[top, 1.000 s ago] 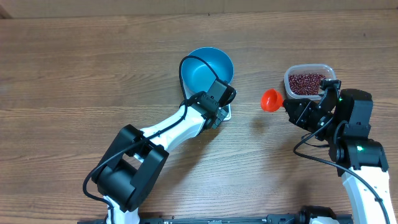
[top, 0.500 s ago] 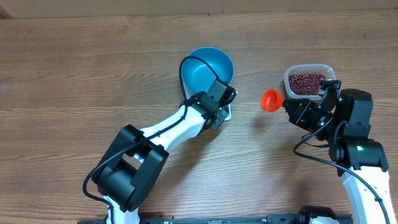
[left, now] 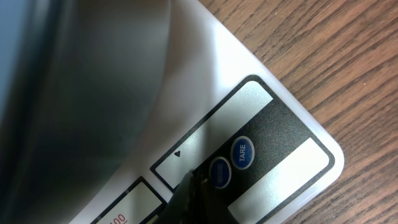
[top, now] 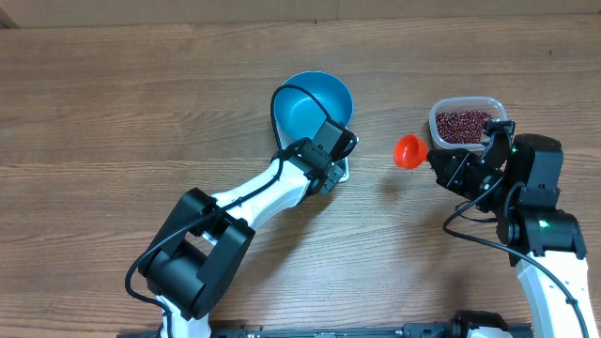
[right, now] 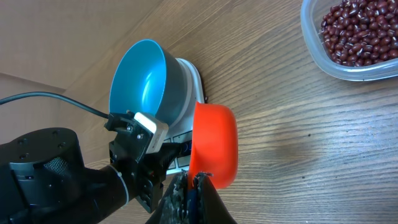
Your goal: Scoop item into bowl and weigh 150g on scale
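Note:
The blue bowl [top: 313, 106] sits on the white scale [top: 345, 168] and looks empty inside. My left gripper [top: 333, 165] is shut, and its tips [left: 198, 180] rest on the scale's front strip [left: 273, 130] beside a blue button [left: 219, 172], just left of the TARE button [left: 242, 153]. My right gripper [right: 189, 180] is shut on the handle of an orange scoop [right: 214, 143], held over the table between the bowl [right: 140, 74] and the beans [right: 359, 31]. The scoop [top: 408, 150] shows no beans in it.
The red-brown beans [top: 463, 124] lie in a clear plastic tub [top: 438, 120] at the right, behind my right arm. Bare wooden table [top: 113, 103] stretches left of the bowl and along the front.

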You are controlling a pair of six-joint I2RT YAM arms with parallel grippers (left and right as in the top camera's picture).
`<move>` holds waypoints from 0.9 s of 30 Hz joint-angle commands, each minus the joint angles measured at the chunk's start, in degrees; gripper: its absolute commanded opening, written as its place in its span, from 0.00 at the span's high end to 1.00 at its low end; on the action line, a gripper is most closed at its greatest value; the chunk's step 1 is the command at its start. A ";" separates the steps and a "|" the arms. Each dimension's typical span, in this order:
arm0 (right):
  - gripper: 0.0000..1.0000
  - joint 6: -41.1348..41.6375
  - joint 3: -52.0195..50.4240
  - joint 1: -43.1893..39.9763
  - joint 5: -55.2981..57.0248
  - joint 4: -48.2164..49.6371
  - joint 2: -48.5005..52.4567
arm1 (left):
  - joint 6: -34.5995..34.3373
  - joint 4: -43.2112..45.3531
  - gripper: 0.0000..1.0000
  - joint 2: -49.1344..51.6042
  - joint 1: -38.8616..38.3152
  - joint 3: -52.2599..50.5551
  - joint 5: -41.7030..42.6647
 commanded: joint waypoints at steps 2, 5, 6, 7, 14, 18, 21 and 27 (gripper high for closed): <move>0.96 -0.44 1.79 -0.22 0.61 0.09 -0.79 | 0.57 -0.09 0.96 1.01 0.17 -0.22 0.68; 0.96 -0.44 1.79 -0.22 0.61 0.09 -0.79 | 0.42 0.07 0.96 1.03 0.17 -0.39 0.68; 0.96 -0.44 1.79 -0.22 0.61 0.09 -0.79 | 0.42 0.17 0.96 1.03 0.17 -0.50 0.68; 0.96 -0.44 1.79 -0.22 0.61 0.09 -0.79 | 0.42 0.31 0.95 1.03 0.17 -0.55 0.66; 0.96 -0.44 1.79 -0.22 0.61 0.09 -0.79 | 0.39 0.33 0.96 1.03 0.20 -0.72 0.68; 0.96 -0.44 1.79 -0.22 0.61 0.09 -0.79 | 0.37 0.55 0.96 1.03 0.22 -0.92 0.68; 0.96 -0.44 1.79 -0.22 0.61 0.07 -0.79 | 0.37 0.48 0.96 1.03 0.22 -0.96 0.68; 0.96 -0.44 1.79 -0.22 0.61 0.07 -0.79 | 0.17 0.48 0.96 1.03 0.28 -1.03 0.68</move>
